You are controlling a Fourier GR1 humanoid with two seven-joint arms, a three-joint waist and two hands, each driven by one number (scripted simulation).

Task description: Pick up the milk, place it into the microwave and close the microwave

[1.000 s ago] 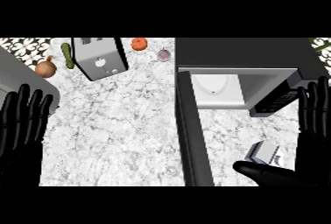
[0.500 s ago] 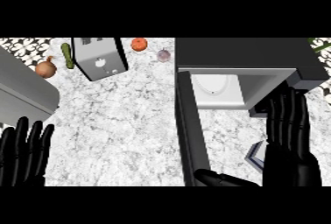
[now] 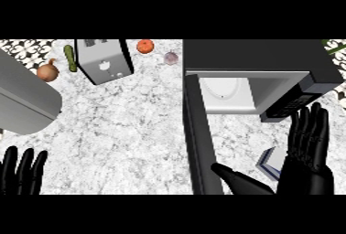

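Head view is looking steeply down on a marble desk (image 3: 142, 132) where the microwave (image 3: 260, 77) is standing at the upper right with its door (image 3: 201, 146) swung wide open toward the lower edge. The right hand (image 3: 307, 155) is showing at the lower right with fingers straight and thumb spread out to the left, grasping nothing. The milk (image 3: 272, 162) is lying on the desk just in front of the microwave, beside that hand's palm and partly hidden by it. The left hand (image 3: 21, 171) is resting at the lower left edge, fingers up and released. Along the desk's far side are sitting a toaster (image 3: 103, 59), an onion (image 3: 47, 71), a cucumber (image 3: 69, 57), a tomato (image 3: 144, 46) and a garlic bulb (image 3: 171, 57).
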